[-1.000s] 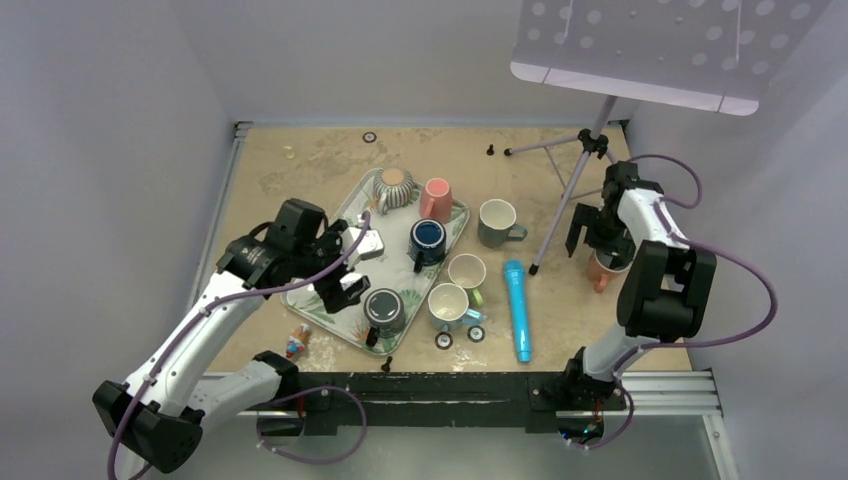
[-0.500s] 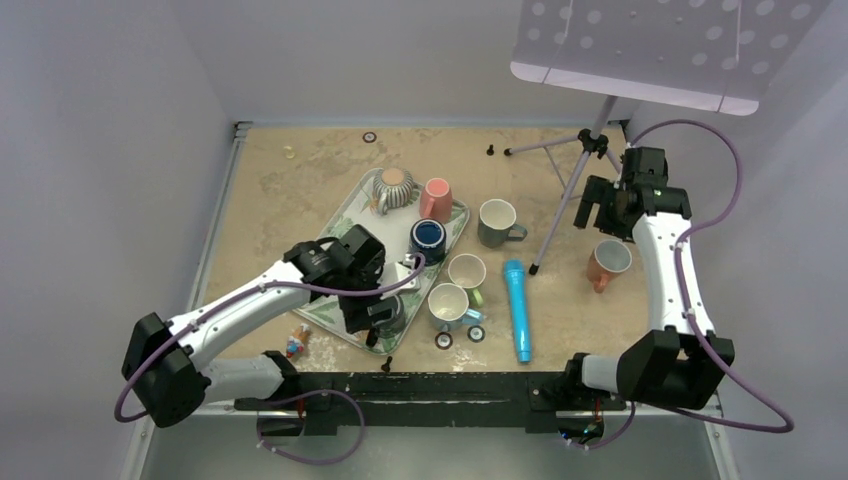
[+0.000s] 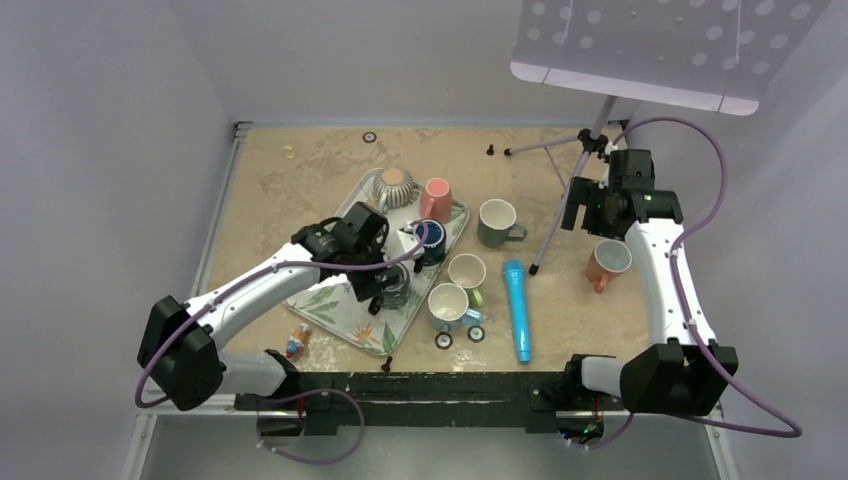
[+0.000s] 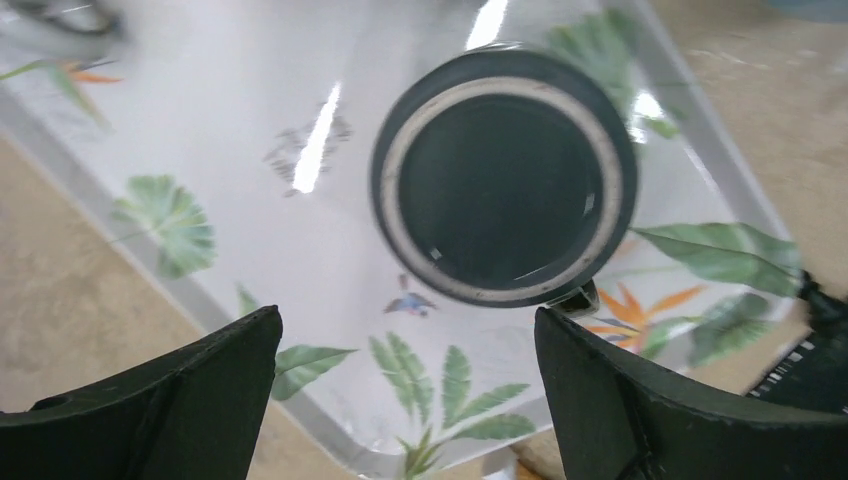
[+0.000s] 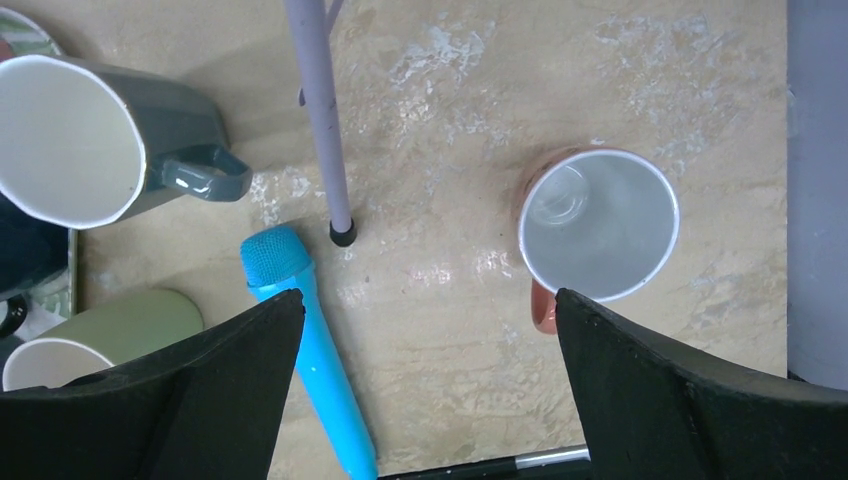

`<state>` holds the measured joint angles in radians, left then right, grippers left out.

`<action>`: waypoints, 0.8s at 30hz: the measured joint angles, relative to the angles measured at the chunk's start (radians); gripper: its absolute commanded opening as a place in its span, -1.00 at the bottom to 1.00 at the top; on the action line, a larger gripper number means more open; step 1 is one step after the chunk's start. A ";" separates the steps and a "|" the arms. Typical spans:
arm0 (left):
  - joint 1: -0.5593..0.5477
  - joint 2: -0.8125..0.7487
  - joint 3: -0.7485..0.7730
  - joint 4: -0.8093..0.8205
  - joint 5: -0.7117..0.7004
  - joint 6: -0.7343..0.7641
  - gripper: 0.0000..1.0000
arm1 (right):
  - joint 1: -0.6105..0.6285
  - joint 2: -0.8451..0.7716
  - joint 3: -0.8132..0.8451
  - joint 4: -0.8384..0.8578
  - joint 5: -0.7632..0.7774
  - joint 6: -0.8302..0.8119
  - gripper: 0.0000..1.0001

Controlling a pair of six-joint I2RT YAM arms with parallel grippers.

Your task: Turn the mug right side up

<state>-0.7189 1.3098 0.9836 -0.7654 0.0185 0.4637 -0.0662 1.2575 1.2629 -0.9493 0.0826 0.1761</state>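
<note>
Beige bench (image 3: 300, 180), leafy tray (image 3: 335, 305): the dark mug (image 4: 505, 190) sits base-up toward the tray's 4 o'clock side. Left gripper (image 4: 405, 330) hovers above it, jaws wide, holding nothing. Approach step, likely; next it must descend, clamp the wall, then flip.

A: Tray?
B: The tray (image 3: 325, 305) sits left of centre on the table (image 3: 290, 170). An overturned mug (image 4: 505, 190) is on its near-right part, under my left pincer (image 4: 408, 320). A ribbed mug (image 3: 393, 187) and an overturned cup (image 3: 436, 198) are at its far end.
A: Right of it?
B: A pair of mugs (image 3: 447, 303) just beside the tray, the microphone (image 3: 517, 308) right of them, a handled mug (image 3: 497, 222) behind. Then the music stand (image 3: 575, 190) leg, with a lone mug (image 5: 598, 225) far right. My right pincer (image 5: 430, 300) hangs over the gap between those two.
</note>
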 measured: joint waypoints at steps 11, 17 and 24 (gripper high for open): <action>0.108 -0.063 0.017 0.012 0.029 0.080 0.99 | 0.044 -0.094 -0.024 0.008 -0.037 -0.005 0.97; 0.102 -0.056 -0.024 -0.012 0.158 0.058 0.84 | 0.051 -0.112 -0.024 0.013 -0.050 -0.005 0.97; 0.101 0.063 -0.047 0.026 0.135 0.028 0.35 | 0.053 -0.146 -0.040 0.023 -0.058 -0.005 0.97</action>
<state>-0.6174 1.3727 0.9363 -0.7395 0.1539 0.4919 -0.0128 1.1118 1.2232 -0.9264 0.0250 0.1707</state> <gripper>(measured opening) 0.798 0.983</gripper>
